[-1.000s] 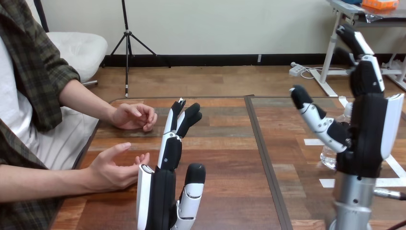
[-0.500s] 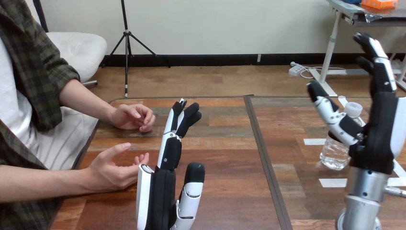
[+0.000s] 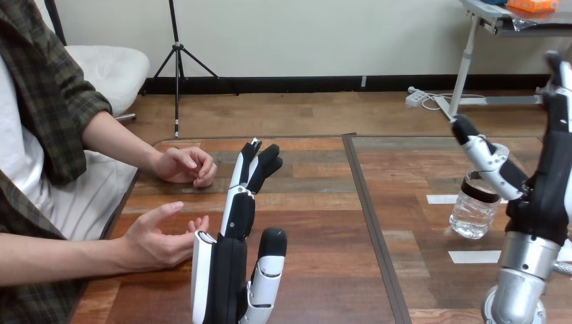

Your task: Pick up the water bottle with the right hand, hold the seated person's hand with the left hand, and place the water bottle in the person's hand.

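A clear water bottle [image 3: 476, 206] with a dark label band stands upright on the table's right part. My right hand [image 3: 548, 182] is raised beside it on its right, open, its thumb reaching across the bottle's top without gripping it. My left hand [image 3: 233, 253] stands open at the lower middle, fingers straight and pointing away from me. The person's nearer hand [image 3: 158, 236] rests palm-up on the table just left of my left hand, apart from it. The person's farther hand [image 3: 185, 164] lies loosely curled on the table behind.
White tape marks [image 3: 474, 256] lie on the wooden table [image 3: 324, 202] near the bottle. A seam [image 3: 367, 202] runs down the table's middle.
My right hand has swung to the right, uncovering the bottle that it hid before. My left hand and the person's hands have stayed put.
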